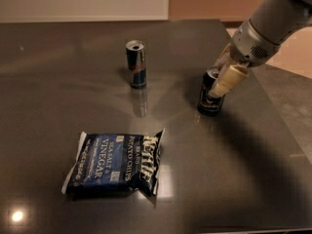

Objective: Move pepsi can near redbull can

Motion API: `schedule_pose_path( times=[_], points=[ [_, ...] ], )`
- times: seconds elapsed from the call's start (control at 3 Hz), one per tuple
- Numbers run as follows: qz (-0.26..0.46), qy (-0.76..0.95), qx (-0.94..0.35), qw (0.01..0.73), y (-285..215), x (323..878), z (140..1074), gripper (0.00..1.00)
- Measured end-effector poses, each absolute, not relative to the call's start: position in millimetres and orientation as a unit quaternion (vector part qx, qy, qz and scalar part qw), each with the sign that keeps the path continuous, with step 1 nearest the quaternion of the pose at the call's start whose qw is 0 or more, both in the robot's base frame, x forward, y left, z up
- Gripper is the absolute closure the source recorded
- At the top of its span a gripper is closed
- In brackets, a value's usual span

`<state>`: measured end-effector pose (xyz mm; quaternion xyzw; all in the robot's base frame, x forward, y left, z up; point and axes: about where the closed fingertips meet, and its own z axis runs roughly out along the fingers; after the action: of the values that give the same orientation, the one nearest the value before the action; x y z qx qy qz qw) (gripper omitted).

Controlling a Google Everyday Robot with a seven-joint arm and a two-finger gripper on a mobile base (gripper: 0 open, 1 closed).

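Observation:
The pepsi can (pixel 208 100), dark navy with a pale emblem, stands upright at the right of the dark table (pixel 229 179). My gripper (pixel 218 80) comes down from the upper right and is open around the can's top. One pale finger (pixel 228 80) lies in front of the can's upper right side, and the other is behind it. The redbull can (pixel 136 64), slim and blue-and-silver, stands upright at the middle back, well to the left of the pepsi can.
A dark blue bag of salt and vinegar chips (pixel 115 163) lies flat at the front left of the table. The table's right edge (pixel 287 130) runs close behind the arm (pixel 273 23), with floor beyond it.

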<state>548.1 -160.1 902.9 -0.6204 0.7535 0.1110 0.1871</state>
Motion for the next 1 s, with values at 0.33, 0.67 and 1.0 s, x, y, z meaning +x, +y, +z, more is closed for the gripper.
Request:
schedule_pose_path(
  times=[0.33,0.67,1.0],
  points=[
    [0.116,0.753,-0.622,0.181,-154,551,904,0.65],
    [0.127,0.741,-0.633,0.184,-130,560,913,0.89],
    [0.135,0.724,-0.650,0.188,-98,573,924,1.00]
  ],
)
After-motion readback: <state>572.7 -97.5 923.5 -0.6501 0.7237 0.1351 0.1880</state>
